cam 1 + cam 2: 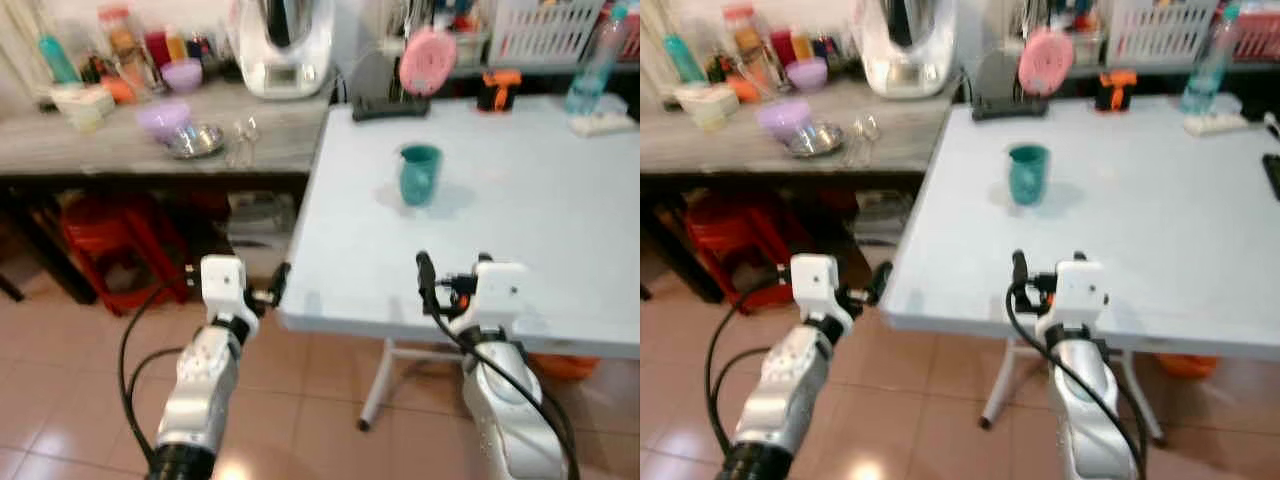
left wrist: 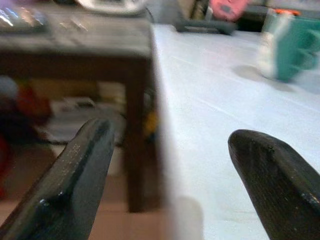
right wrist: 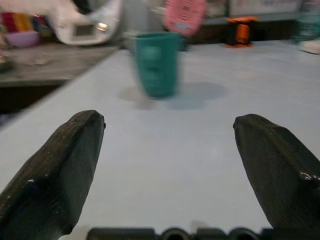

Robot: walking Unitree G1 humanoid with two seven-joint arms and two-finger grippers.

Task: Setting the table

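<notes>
Teal cup [image 1: 420, 174] upright on pale blue table [image 1: 560, 230], near middle, nothing touching it. Right gripper [image 1: 452, 268] over table's near edge, well short of cup. Left gripper [image 1: 272, 290] hangs just off table's left corner, over tiled floor [image 1: 70, 380]. Grey counter [image 1: 110, 145] to left: purple bowl [image 1: 163, 118], metal dish [image 1: 196, 140], white appliance [image 1: 283, 45]. Red stool [image 1: 115, 245] underneath. Pink round thing [image 1: 428, 60] at far edge, bit blurry.

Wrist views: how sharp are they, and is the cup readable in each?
Left wrist view: heavily blurred, teal cup smeared sideways, open left gripper fingers fairly crisp. Right wrist view: milder blur, cup recognisable with its shadow on the white table; open right gripper fingers fairly crisp.
</notes>
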